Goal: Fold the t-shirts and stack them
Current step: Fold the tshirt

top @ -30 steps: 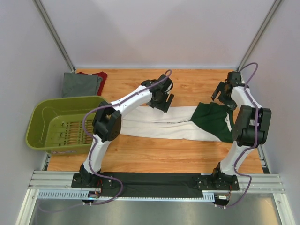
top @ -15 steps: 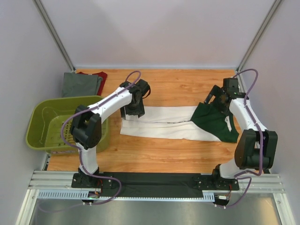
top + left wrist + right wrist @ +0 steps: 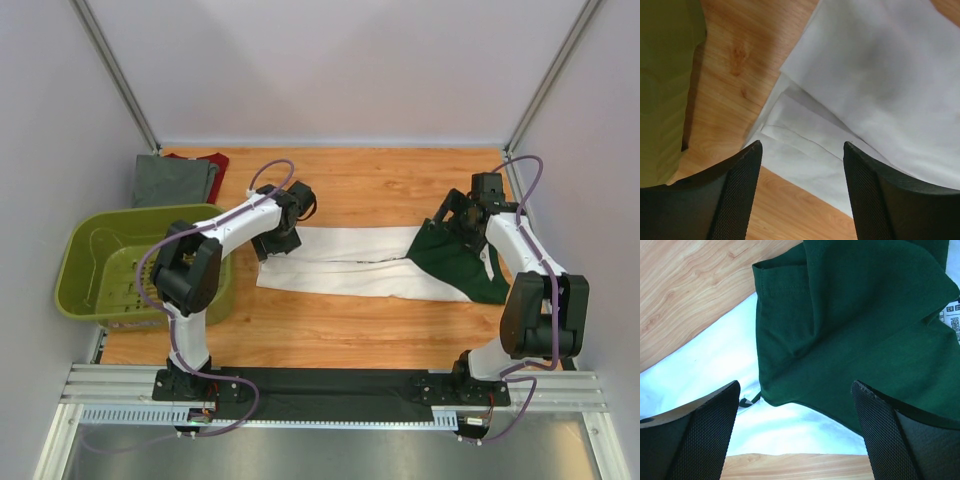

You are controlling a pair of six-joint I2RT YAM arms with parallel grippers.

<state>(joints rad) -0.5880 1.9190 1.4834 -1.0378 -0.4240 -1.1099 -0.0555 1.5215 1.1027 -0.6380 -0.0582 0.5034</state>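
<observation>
A white t-shirt point(image 3: 340, 262) with a dark green shoulder part point(image 3: 455, 260) lies folded into a long strip across the table. My left gripper point(image 3: 270, 244) hangs open over its left end; the left wrist view shows layered white hems point(image 3: 805, 135) under the empty left gripper point(image 3: 801, 147). My right gripper point(image 3: 447, 216) is open above the far edge of the green part, with green cloth point(image 3: 865, 315) and white cloth point(image 3: 715, 365) below the right gripper point(image 3: 795, 385). A folded grey t-shirt point(image 3: 175, 180) lies on a dark red one point(image 3: 212, 160) at the back left.
An olive-green plastic basket point(image 3: 90, 270) stands at the left edge of the table, close to the shirt's left end, and its wall point(image 3: 665, 90) shows in the left wrist view. Bare wood point(image 3: 380, 185) lies behind the shirt. Grey walls enclose the table.
My left arm has swung left along the white shirt, from its middle to its left end. My right gripper has risen a little over the green part.
</observation>
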